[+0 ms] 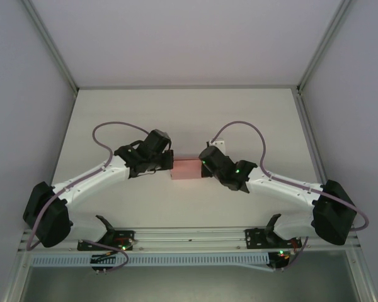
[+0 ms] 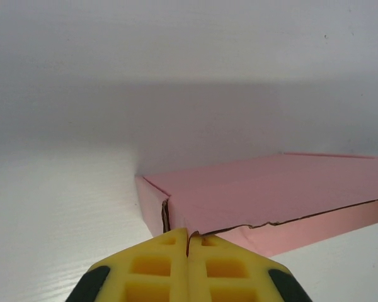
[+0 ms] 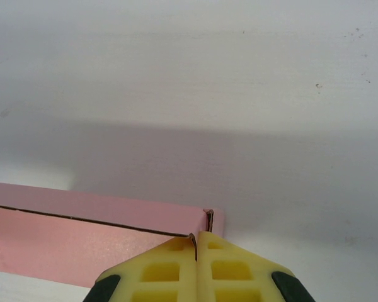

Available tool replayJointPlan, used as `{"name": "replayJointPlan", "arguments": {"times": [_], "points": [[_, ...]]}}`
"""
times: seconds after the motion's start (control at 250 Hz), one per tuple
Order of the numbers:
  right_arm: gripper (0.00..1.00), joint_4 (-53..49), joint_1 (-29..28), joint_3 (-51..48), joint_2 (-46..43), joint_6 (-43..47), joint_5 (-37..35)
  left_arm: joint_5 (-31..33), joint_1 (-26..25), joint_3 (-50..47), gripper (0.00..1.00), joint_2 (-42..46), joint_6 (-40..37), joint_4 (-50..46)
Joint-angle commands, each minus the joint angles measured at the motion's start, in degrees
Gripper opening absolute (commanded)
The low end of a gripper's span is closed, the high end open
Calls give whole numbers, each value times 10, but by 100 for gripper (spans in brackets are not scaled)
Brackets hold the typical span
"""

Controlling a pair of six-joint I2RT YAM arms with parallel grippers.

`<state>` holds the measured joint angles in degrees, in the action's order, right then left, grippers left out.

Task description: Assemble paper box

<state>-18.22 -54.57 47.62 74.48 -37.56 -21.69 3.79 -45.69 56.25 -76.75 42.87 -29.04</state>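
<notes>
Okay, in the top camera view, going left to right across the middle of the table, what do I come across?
left arm → left gripper → paper box → right gripper → right arm

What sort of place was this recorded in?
Probably a lab robot test cell: a white table walled by plain panels and metal frame posts, two arms bolted along its near rail, one pink paper box.

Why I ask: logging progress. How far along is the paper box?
Done: the paper box is partly folded, with a wall stood up. In hand: left pincer and right pincer, both shut, appear to pinch its opposite ends. Remaining: the box is still open; likely fold the other walls and flaps, then close it.
</notes>
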Motion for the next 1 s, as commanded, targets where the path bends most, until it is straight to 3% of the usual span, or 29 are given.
{"name": "replayJointPlan", "arguments": {"times": [0.0, 0.371, 0.503, 0.663, 0.799, 0.922, 0.994], "points": [[0, -9, -12, -21, 3, 0, 23, -1, -3, -40, 0, -4, -25, 7], [0, 203, -30, -147, -24, 121, 59, 47, -44, -240, 0, 69, -92, 189], [0, 236, -37, -177, -23, 130, 58, 52, -54, -283, 0, 96, -97, 233], [7, 235, -40, -176, -35, 118, 61, 76, -66, -286, 0, 94, -94, 227], [36, 210, -41, -150, -65, 113, 85, 91, -76, -275, 0, 83, -93, 228], [80, 189, -41, -139, -91, 105, 92, 108, -86, -265, 0, 80, -87, 222], [98, 189, -41, -142, -100, 99, 94, 114, -90, -262, 0, 82, -91, 221]]}}
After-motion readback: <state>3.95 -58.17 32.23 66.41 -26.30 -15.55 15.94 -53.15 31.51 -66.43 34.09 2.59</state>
